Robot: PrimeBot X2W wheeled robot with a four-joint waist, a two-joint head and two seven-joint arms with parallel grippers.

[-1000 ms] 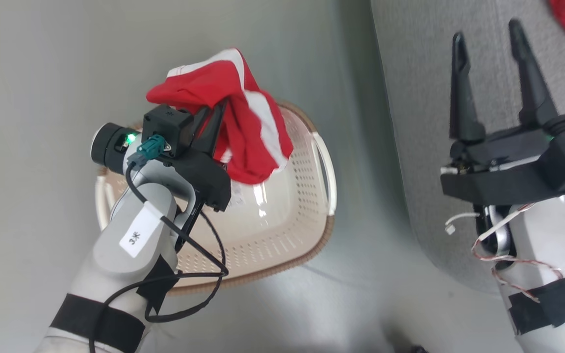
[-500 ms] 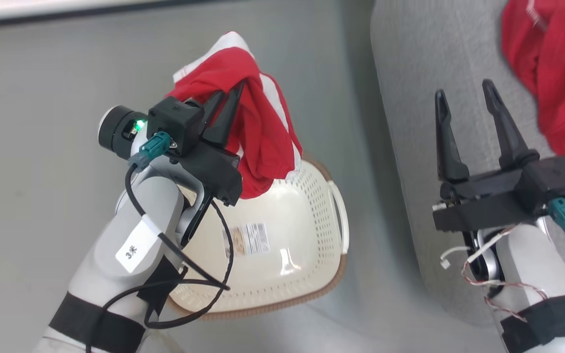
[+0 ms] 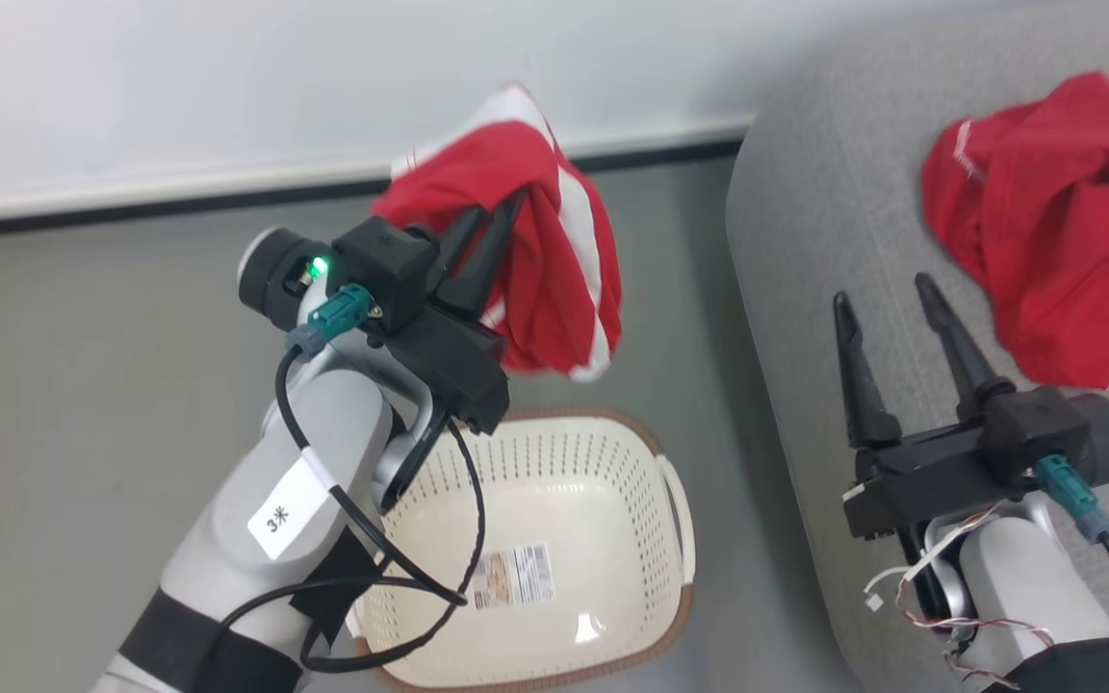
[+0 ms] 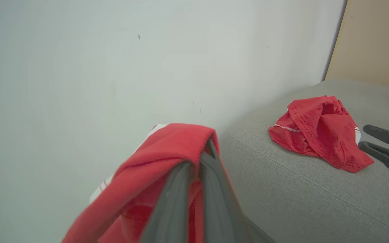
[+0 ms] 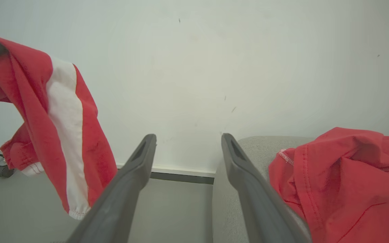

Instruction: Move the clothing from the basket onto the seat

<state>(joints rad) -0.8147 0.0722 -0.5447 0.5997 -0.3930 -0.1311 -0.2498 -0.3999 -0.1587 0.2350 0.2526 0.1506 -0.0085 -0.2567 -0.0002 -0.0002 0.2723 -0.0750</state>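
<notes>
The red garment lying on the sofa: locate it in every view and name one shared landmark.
Head view: red garment, upper right, on the sofa, beyond the right pincer.
Left wrist view: right of centre, on the sofa.
Right wrist view: lower right corner.
Shared landmark: the open right pincer beside it.

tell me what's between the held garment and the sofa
Only bare grey floor separates the held garment from the sofa, seen in the head view.
</notes>
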